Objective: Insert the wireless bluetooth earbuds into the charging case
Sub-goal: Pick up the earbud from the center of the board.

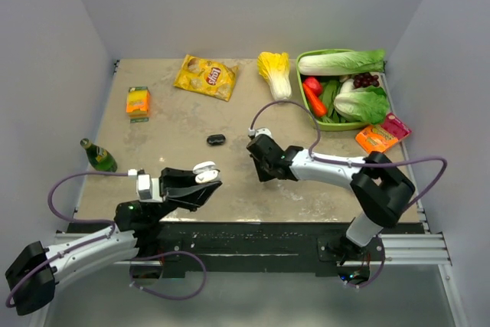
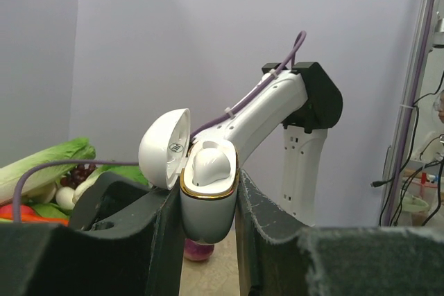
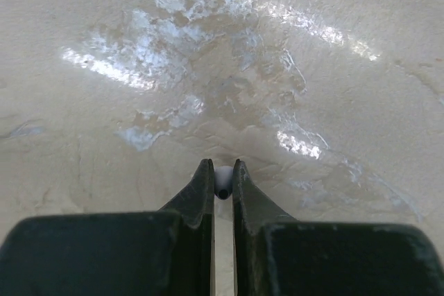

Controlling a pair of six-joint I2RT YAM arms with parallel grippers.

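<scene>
My left gripper [image 2: 208, 202] is shut on a white charging case [image 2: 206, 213] with a gold rim and holds it upright above the table's front left [image 1: 204, 173]. Its lid [image 2: 164, 148] stands open toward the back. One white earbud [image 2: 209, 164] sits in the case. My right gripper [image 3: 223, 172] points down at the table near the middle [image 1: 258, 163]. It is shut on a tiny white earbud [image 3: 223, 181] pinched at its fingertips, right at the tabletop. A small black oval object [image 1: 216, 139] lies on the table between the two arms, farther back.
A green bottle [image 1: 98, 155] lies at the left edge. At the back are an orange box [image 1: 138, 102], a yellow chips bag [image 1: 206, 76], a napa cabbage [image 1: 276, 73] and a green basket [image 1: 304, 57] of vegetables. An orange packet [image 1: 375, 137] lies on the right.
</scene>
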